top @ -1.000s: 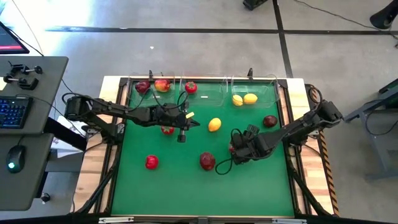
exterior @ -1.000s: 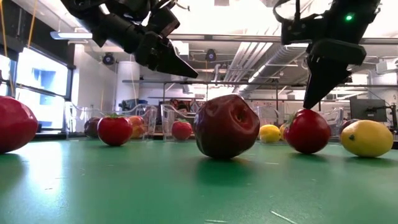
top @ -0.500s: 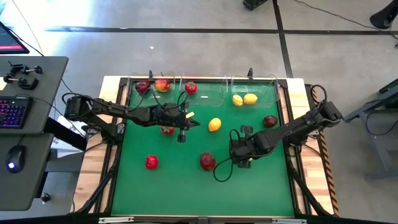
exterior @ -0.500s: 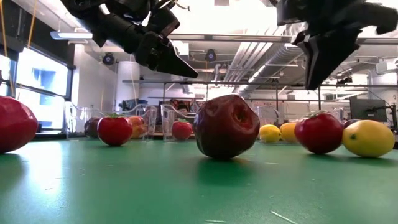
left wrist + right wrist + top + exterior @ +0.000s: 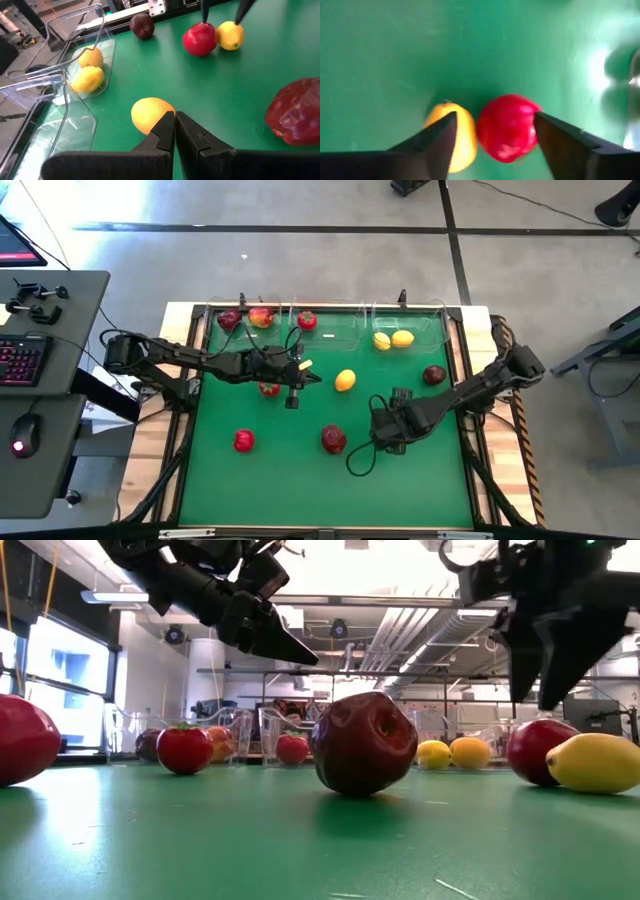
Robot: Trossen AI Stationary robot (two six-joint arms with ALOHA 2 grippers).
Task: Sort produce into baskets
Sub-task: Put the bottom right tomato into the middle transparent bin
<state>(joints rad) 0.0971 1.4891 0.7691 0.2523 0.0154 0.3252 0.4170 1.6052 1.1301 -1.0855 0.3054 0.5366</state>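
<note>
Grey concrete floor (image 5: 330,270), grey desk (image 5: 60,330), keyboard (image 5: 25,358), mouse (image 5: 22,445), ceiling pipes (image 5: 390,645)

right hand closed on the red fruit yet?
No, in the right wrist view the right hand is open, its fingers straddling the red fruit beside a lemon without touching it.

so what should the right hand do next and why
Probably lower straight down and close. The right hand is open, its fingers straddling the red fruit lying on the green mat. A lemon touches that fruit, so one finger must slip between them.
</note>
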